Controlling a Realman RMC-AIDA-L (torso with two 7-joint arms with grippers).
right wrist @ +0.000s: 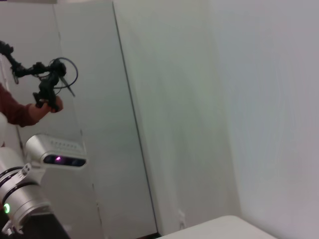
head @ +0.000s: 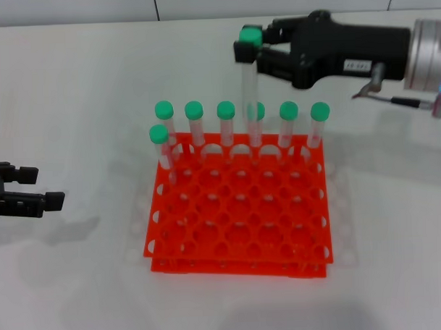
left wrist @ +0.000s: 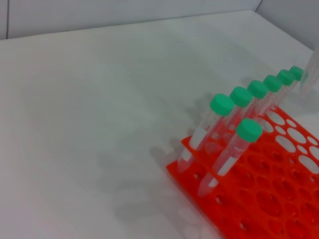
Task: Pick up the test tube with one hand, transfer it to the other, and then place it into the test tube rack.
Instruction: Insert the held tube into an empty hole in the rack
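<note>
Head view, entry one: my right pincer (head: 251, 48) reaches in from the right above the far edge of the rack, clenched on the green cap end of the test tube (head: 251, 99). That tube hangs upright, its lower end down among the back-row tubes; I cannot tell whether it has entered a hole. Entry two: the test tube rack (head: 240, 215), orange-red, sits mid-worktop (head: 73, 90). Seven other green-capped tubes (head: 226, 125) stand in it, six along the far row and one just in front of the far left corner. Entry three: my left pincer (head: 40, 187) rests low at the left edge, well apart from the rack, fingers spread and grasping nothing.

Left wrist view: the near corner of the rack (left wrist: 259, 194) with a line of capped tubes (left wrist: 222, 105) leaning slightly, one tube (left wrist: 248, 129) standing a row forward of them. The white worktop (left wrist: 89, 99) fills the rest. My own fingers are not in this picture.

Right wrist view: pale wall panels (right wrist: 199, 99), a silver-grey robot part (right wrist: 55, 152) with a small lit spot, and a person's hand (right wrist: 47, 102) holding a black device at the left edge.
</note>
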